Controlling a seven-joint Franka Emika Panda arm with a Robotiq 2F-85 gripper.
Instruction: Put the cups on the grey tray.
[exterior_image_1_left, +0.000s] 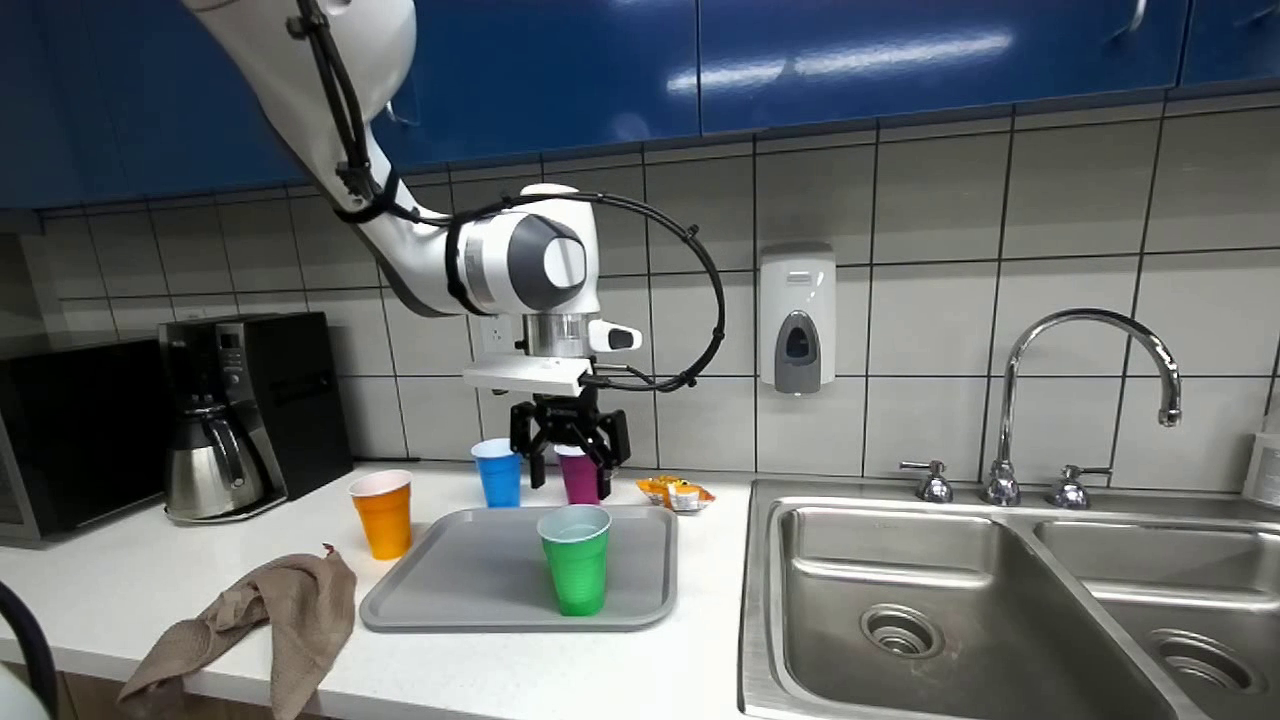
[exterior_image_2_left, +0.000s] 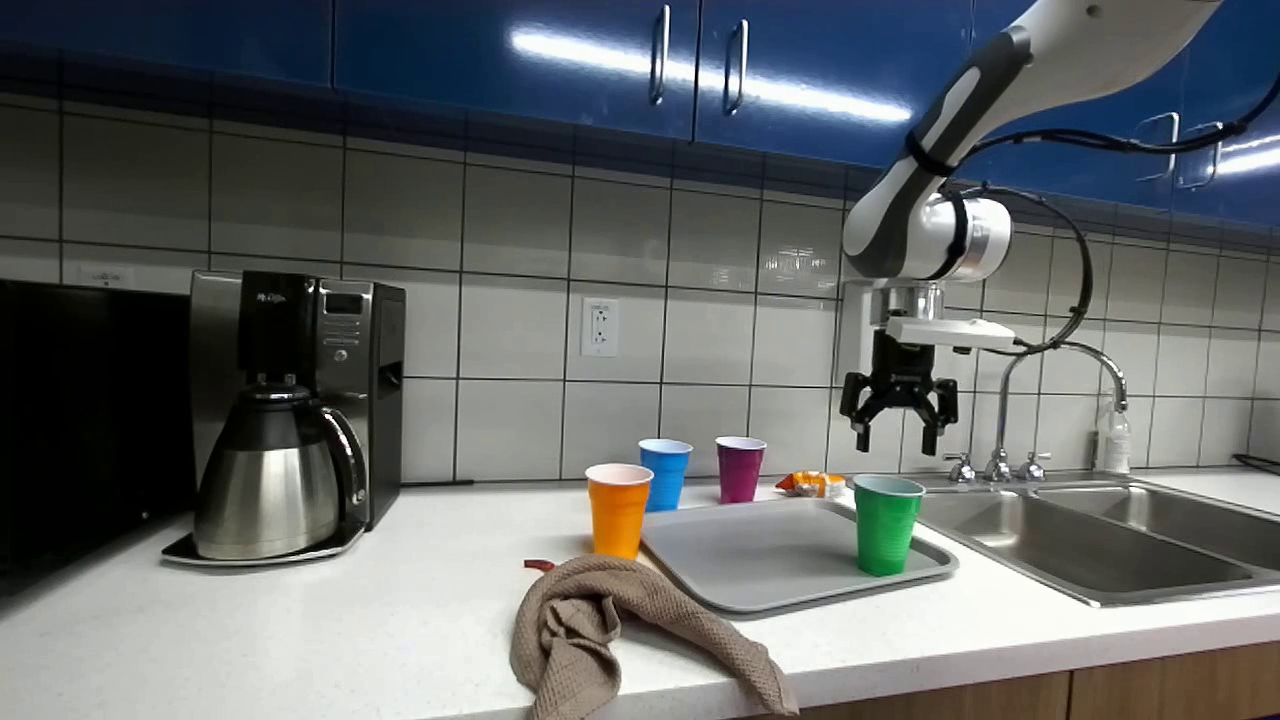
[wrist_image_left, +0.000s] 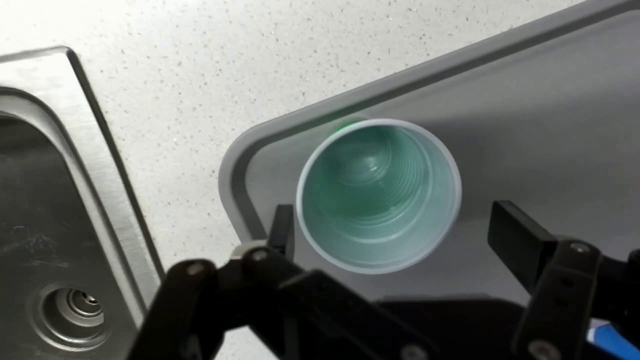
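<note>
The green cup stands upright on the grey tray, near its front corner on the sink side. On the counter beside the tray is the orange cup. Behind the tray stand the blue cup and the purple cup; in an exterior view my fingers partly cover the purple one. My gripper hangs open above the tray, higher than the green cup's rim and holding nothing. From the wrist, the green cup's mouth appears between the spread fingertips, without contact. A blue sliver shows at that view's lower right.
A brown cloth lies crumpled by the tray and hangs over the counter's front edge. An orange snack packet sits behind the tray, near the steel sink. The coffee maker with its pot stands farther off, opposite the sink.
</note>
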